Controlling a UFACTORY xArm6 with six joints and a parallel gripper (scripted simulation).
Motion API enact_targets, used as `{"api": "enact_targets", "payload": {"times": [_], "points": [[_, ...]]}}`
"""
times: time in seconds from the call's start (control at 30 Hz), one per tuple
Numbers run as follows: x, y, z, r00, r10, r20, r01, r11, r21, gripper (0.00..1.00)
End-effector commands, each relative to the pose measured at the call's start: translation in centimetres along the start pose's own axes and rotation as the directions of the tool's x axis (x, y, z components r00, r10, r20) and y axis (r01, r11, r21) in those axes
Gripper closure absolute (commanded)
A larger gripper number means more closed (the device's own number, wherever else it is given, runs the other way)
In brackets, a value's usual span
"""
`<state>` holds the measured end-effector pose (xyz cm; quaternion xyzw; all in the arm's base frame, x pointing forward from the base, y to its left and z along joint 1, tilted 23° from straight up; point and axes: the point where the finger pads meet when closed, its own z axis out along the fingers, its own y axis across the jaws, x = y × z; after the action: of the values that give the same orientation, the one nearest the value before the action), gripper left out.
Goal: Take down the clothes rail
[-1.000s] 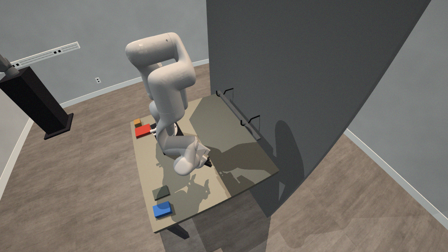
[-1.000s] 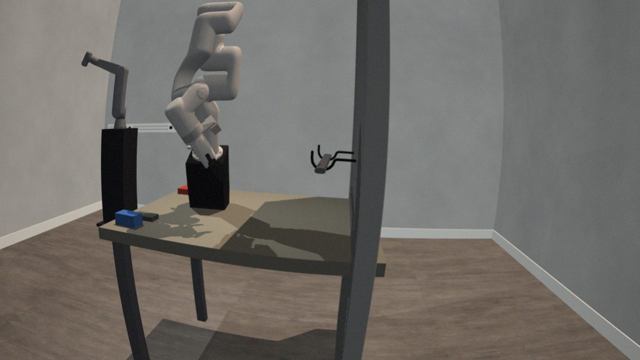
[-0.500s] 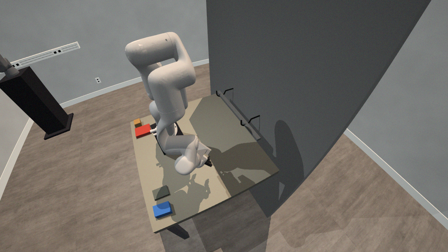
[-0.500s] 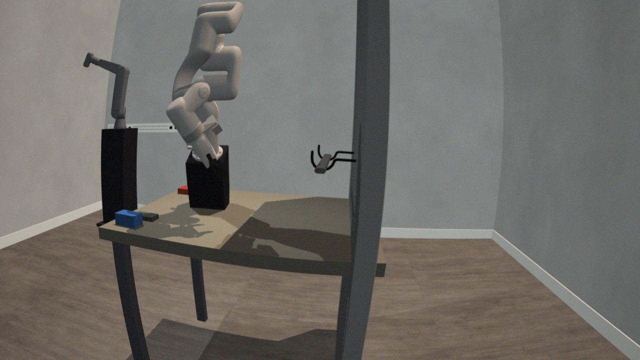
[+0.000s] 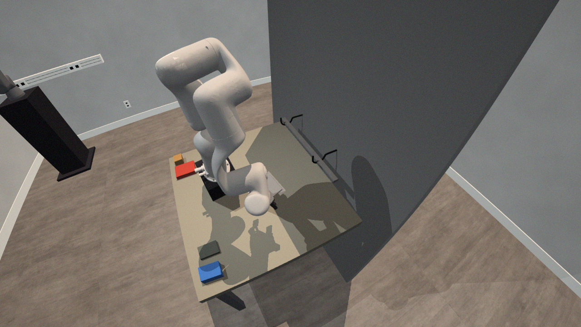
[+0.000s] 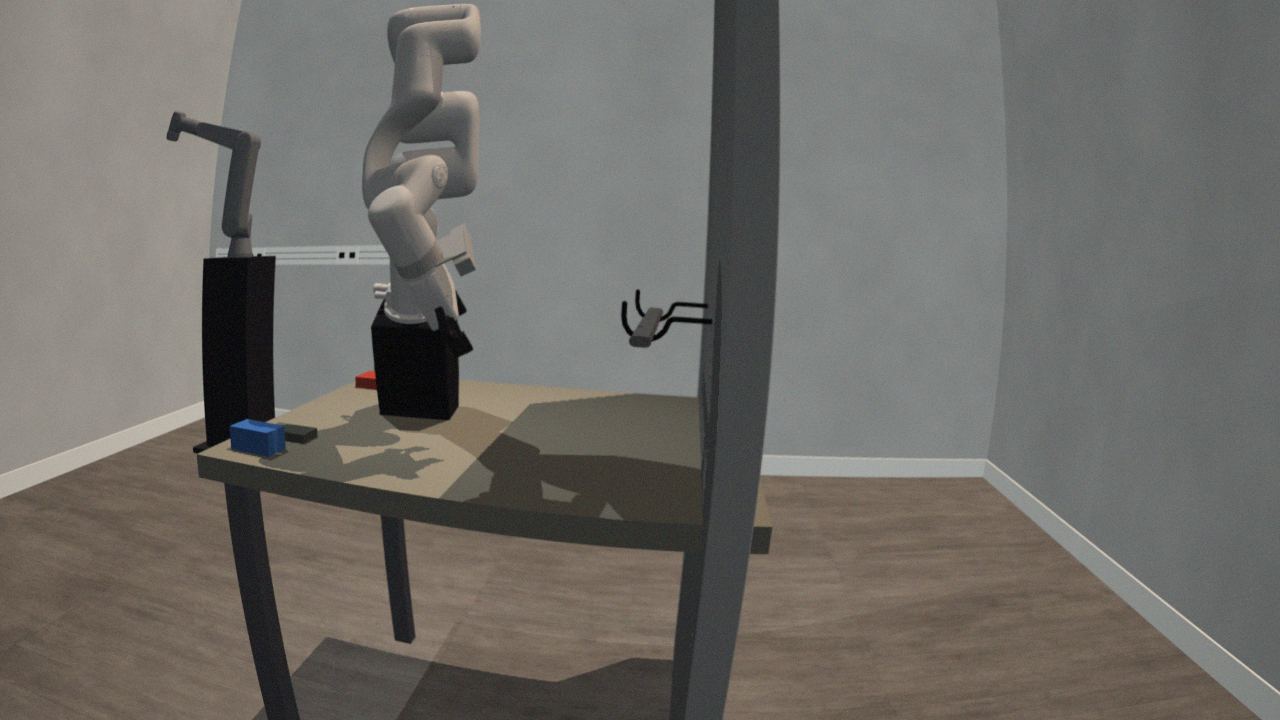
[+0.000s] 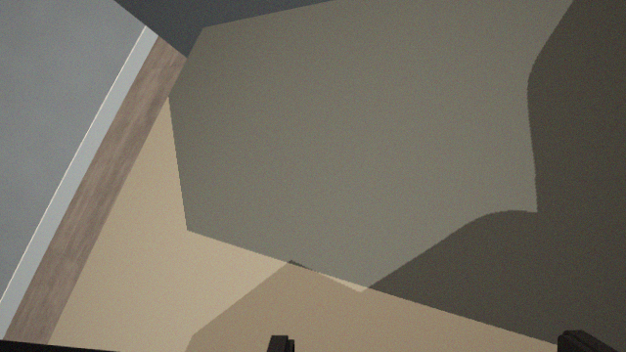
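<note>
The grey clothes rail [image 5: 309, 149] hangs on two black wall hooks, the far hook [image 5: 293, 120] and the near hook [image 5: 325, 156], against the dark wall panel [image 5: 386, 101] above the counter's far edge. In the side view the rail [image 6: 645, 327] shows end-on, resting in the hooks [image 6: 666, 315] well above the beige counter [image 6: 501, 447]. My gripper [image 6: 452, 331] is open and empty, near the arm's black base block [image 6: 414, 371], far from the rail. In the wrist view only the two fingertips show at the bottom edge, over the shadowed counter.
A red block [image 5: 185, 169] and a small orange block [image 5: 178, 158] lie by the arm's base. A dark grey block [image 5: 209, 249] and a blue block [image 5: 210, 271] lie near the counter's front corner. A black pedestal [image 5: 44, 130] with another arm stands on the floor at the left.
</note>
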<state>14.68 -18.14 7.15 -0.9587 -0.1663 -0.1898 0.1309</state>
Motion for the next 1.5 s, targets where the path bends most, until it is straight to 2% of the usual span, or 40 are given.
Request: {"api": "enact_targets", "payload": {"times": [0.0, 0.23, 0.4, 0.47, 0.63, 0.83, 0.97, 1.03, 1.17, 1.47], "points": [[1.3, -0.9, 0.6, 0.989, 0.121, 0.082, -0.124, 0.992, 0.035, 0.00], [2.4, -2.0, 1.2, 0.952, 0.255, 0.170, -0.264, 0.964, 0.036, 0.00], [3.3, -3.0, 1.7, 0.903, 0.356, 0.239, -0.368, 0.930, 0.006, 0.00], [3.3, -3.0, 1.7, 0.903, 0.356, 0.239, -0.368, 0.930, 0.006, 0.00], [4.2, -4.0, 2.1, 0.832, 0.465, 0.302, -0.472, 0.880, -0.055, 0.00], [4.9, -5.0, 2.5, 0.748, 0.568, 0.343, -0.557, 0.818, -0.141, 0.00], [5.4, -5.6, 2.7, 0.688, 0.634, 0.354, -0.603, 0.770, -0.208, 0.00], [5.4, -5.6, 2.7, 0.688, 0.634, 0.354, -0.603, 0.770, -0.208, 0.00], [5.9, -6.2, 2.9, 0.617, 0.706, 0.348, -0.645, 0.707, -0.289, 0.00], [7.1, -7.5, 3.2, 0.481, 0.833, 0.274, -0.701, 0.553, -0.451, 0.00]]}}
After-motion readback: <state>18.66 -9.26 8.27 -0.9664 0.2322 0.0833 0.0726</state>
